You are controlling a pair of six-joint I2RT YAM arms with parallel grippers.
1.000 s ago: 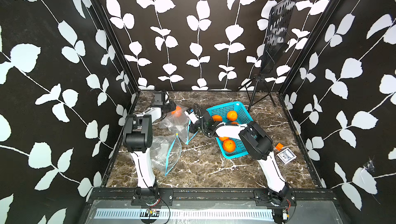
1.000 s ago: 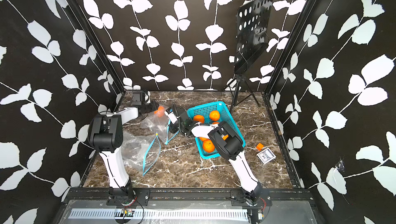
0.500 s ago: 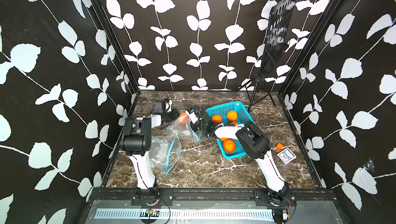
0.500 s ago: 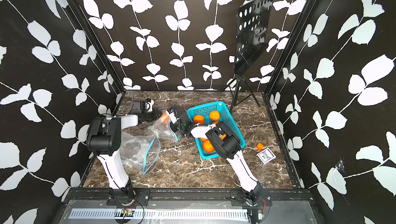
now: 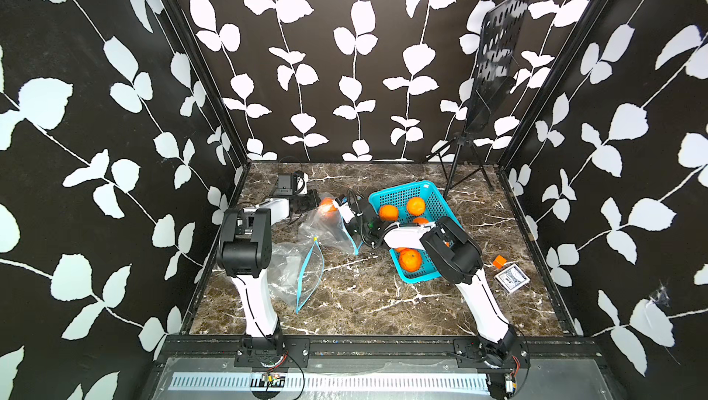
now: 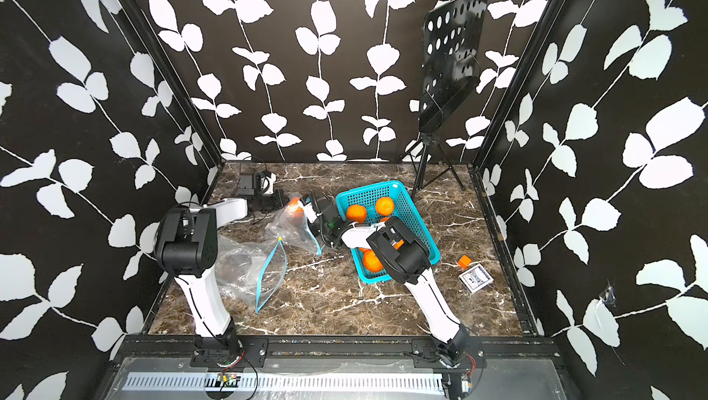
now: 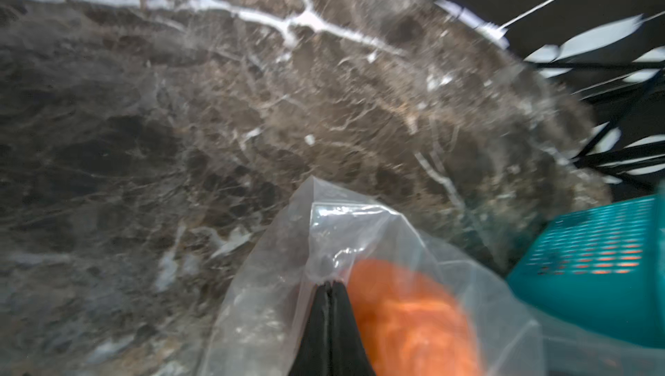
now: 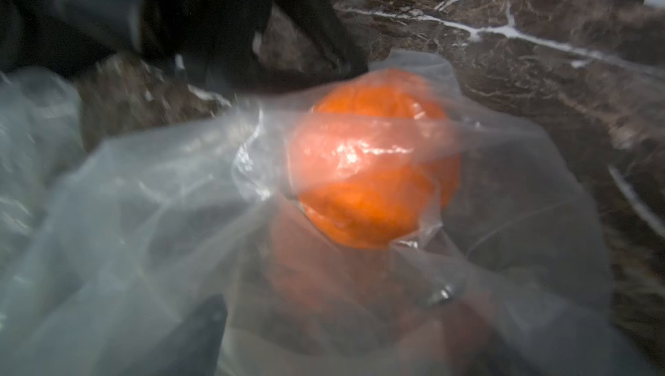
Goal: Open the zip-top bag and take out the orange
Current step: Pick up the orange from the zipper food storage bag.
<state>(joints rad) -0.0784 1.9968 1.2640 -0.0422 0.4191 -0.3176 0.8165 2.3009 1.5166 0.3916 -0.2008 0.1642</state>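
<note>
The orange (image 5: 326, 204) (image 6: 294, 204) lies inside the clear zip-top bag (image 5: 325, 225) (image 6: 293, 225) at the back of the marble table, left of the basket. My left gripper (image 5: 316, 202) (image 7: 329, 286) is shut, pinching a fold of the bag's plastic right beside the orange (image 7: 406, 313). My right gripper (image 5: 340, 205) (image 8: 334, 338) faces it from the basket side, its jaws open wide. The bag's film lies over them, and the orange (image 8: 374, 172) sits just ahead of them, still wrapped in plastic. One dark finger (image 8: 201, 331) shows.
A teal basket (image 5: 398, 187) (image 7: 593, 266) holding several oranges stands right of the bag. A second clear bag (image 5: 295, 268) with a blue zip lies empty near the left arm. A music stand (image 5: 494, 72) is at the back right; an orange cube (image 5: 499, 262) and a card box (image 5: 511, 279) lie at the right.
My left gripper has closed on the bag's plastic. My right gripper's jaws have spread wide. The bag with the orange has shifted slightly toward the basket.
</note>
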